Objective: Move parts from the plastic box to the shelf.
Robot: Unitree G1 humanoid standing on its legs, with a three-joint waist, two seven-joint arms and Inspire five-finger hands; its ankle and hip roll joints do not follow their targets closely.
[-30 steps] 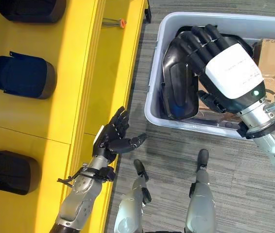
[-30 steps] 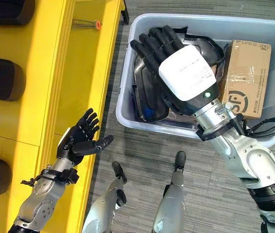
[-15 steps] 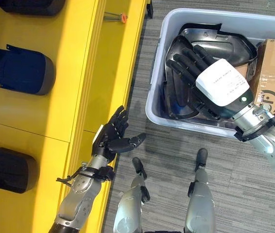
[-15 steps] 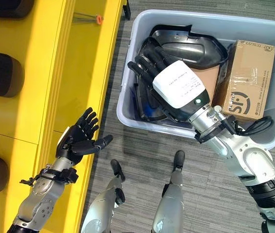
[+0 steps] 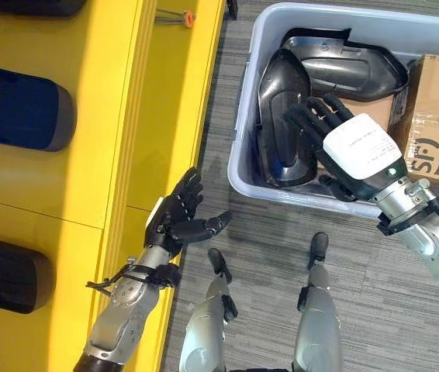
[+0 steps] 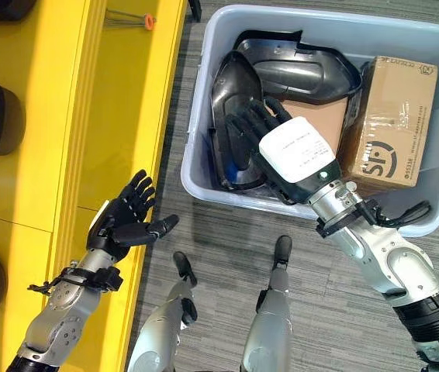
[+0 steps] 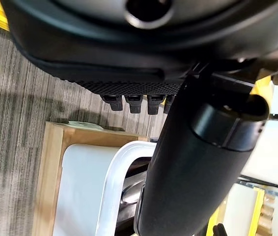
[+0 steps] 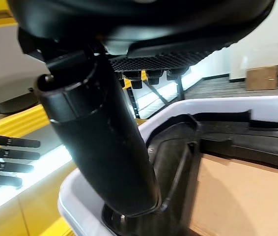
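A: Start nearest. What is the left hand (image 5: 174, 221) doing?

B: It hovers palm sideways over the grey floor beside the front edge of the yellow shelf (image 5: 119, 155). Its fingers (image 5: 191, 187) are spread and nearly straight, the thumb stuck out to the side, and it holds nothing and touches nothing.

A: And the right hand (image 6: 293, 155)?

B: It reaches down into the plastic box (image 6: 196, 147), which stands on the floor just beside the shelf. Its fingers (image 6: 247, 124) are stretched out, only slightly bent, and hover above the upright black part (image 5: 283, 116) that leans at the box's shelf side. In the right wrist view the thumb (image 8: 102, 142) points down along that same part. The fingers are held above it rather than wrapped round it, so the hand is open.

A: How many parts are in the box?

B: Two that I can tell apart: the upright one under the fingers, and a second black part (image 6: 301, 70) lying across the far end of the box. More dark plastic shows low beneath the hand, but I cannot tell whether that is a separate piece. There is also one cardboard carton (image 6: 390, 124) at the box's right side.

A: And on the shelf?

B: Three dark parts at its left: the nearest (image 5: 6, 275), a middle one (image 5: 22, 108), and a far one (image 5: 33, 6) cut off by the edge. A small orange-tipped tool (image 5: 174, 15) lies at the far end.
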